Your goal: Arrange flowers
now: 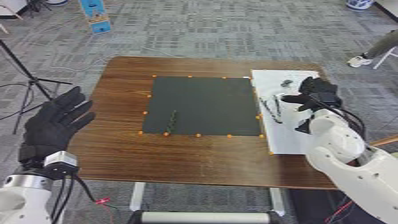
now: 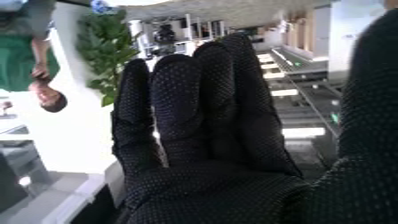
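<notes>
While the left hand (image 1: 59, 120) hangs beyond the left edge of the brown wooden counter (image 1: 204, 157), its fingers are spread, with gaps between them. Across from it, the right hand (image 1: 317, 93) is above the far part of a white sheet (image 1: 289, 142) on the counter's right side. From the right wrist view, the fingers of the right hand (image 2: 213, 195) stand straight and close together, side by side, with the thumb (image 2: 360, 110) held well apart from them. Farther off in that view there is a leafy green plant (image 2: 105, 50).

Near the left end of the near edge of an oblong black mat (image 1: 209, 100) lies a thin green stem (image 1: 171, 122), pointing roughly away from the robot. Its near end comes down close to one of the orange dots (image 1: 166, 134) that run around the mat. Just to the mat's right, the white sheet carries two slim dark strips (image 1: 266, 109), lying near each other lengthwise, too small for me to say what they are. Toward the sheet's far end, between those strips and its far edge, sits a small grey thing (image 1: 286, 83). Nearer the robot than the right hand, a dark shape (image 1: 304, 126) shows by the right arm; I cannot tell what it is.
</notes>
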Controlling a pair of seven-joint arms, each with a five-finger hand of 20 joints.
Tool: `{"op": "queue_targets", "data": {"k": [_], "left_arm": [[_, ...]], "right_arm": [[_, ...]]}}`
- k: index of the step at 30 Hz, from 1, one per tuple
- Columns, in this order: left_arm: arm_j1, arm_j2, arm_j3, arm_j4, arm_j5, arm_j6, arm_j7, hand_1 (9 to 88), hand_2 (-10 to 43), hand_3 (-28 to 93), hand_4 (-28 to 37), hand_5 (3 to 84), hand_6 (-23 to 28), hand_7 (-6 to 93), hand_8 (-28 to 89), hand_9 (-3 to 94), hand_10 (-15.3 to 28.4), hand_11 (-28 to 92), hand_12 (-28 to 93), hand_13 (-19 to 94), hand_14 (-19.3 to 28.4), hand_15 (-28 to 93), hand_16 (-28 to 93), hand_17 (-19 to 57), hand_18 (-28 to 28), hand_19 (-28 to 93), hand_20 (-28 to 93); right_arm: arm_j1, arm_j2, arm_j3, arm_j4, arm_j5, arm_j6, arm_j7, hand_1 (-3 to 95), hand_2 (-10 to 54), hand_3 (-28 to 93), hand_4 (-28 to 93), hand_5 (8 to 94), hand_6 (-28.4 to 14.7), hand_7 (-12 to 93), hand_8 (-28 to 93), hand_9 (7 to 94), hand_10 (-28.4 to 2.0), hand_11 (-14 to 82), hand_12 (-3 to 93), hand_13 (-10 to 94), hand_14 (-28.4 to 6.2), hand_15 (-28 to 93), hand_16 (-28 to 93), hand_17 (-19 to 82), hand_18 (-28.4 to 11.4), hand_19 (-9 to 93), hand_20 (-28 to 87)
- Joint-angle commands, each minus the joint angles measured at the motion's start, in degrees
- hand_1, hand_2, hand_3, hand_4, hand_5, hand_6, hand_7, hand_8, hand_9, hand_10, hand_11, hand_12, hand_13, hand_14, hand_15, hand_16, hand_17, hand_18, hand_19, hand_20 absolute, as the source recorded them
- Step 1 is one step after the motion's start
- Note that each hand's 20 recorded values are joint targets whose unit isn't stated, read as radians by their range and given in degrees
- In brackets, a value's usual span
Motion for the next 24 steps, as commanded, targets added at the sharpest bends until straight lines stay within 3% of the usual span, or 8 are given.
{"op": "queue_targets", "data": {"k": [1,12,17,24], "left_arm": [[0.5,-0.56,0.27,-0.41,0.41,-0.38,-0.60,24.7,-9.5,70,-28.3,33.5,3.4,22.2,-10,26.3,10.7,23,18,23,12.3,31,2,-8.6,20.5,44,13],[0.7,-0.50,-0.33,-0.53,0.34,-0.46,-0.81,24.7,-9.5,70,-28.3,33.6,3.4,22.1,-10,26.5,10.7,23,18,23,12.4,31,2,-8.6,20.5,44,13],[0.8,-0.37,-0.11,-0.47,0.24,-0.67,-0.71,24.6,-9.5,70,-28.3,33.6,3.4,22.1,-10,26.5,10.8,23,18,23,12.4,31,2,-8.6,20.5,44,13],[0.7,-0.27,-0.14,-0.41,0.31,-0.91,-0.88,24.6,-9.5,70,-28.3,33.7,3.4,22.1,-10,26.6,10.8,23,18,23,12.4,31,2,-8.7,20.5,44,13]], "right_arm": [[-14.6,2.4,12.4,-6.0,-1.9,-6.4,2.7,33.0,-9.5,63,-28,57.4,-4.1,24,-11,52.5,-15.3,55.1,46.0,52,-14.8,76,35,21,-21.3,73,34],[-35.7,1.4,30.4,-15.1,-3.3,-7.6,6.1,35.3,-9.5,61,-28,56.6,-4.4,23,-10,51.5,-15.2,55.2,45.9,51,-14.9,76,35,20,-21.4,73,34],[-39.3,0.7,32.8,-15.4,-2.0,-9.8,6.5,28.5,-9.5,71,-28,57.2,-4.4,23,-10,51.5,-15.1,55.6,45.6,51,-15.0,76,35,20,-21.5,73,34],[-40.9,0.5,33.7,-14.3,-2.0,-10.9,7.5,28.3,-9.5,72,-28,57.5,-4.5,22,-10,51.2,-15.3,55.6,45.8,51,-15.2,76,35,20,-21.6,73,34]]}}
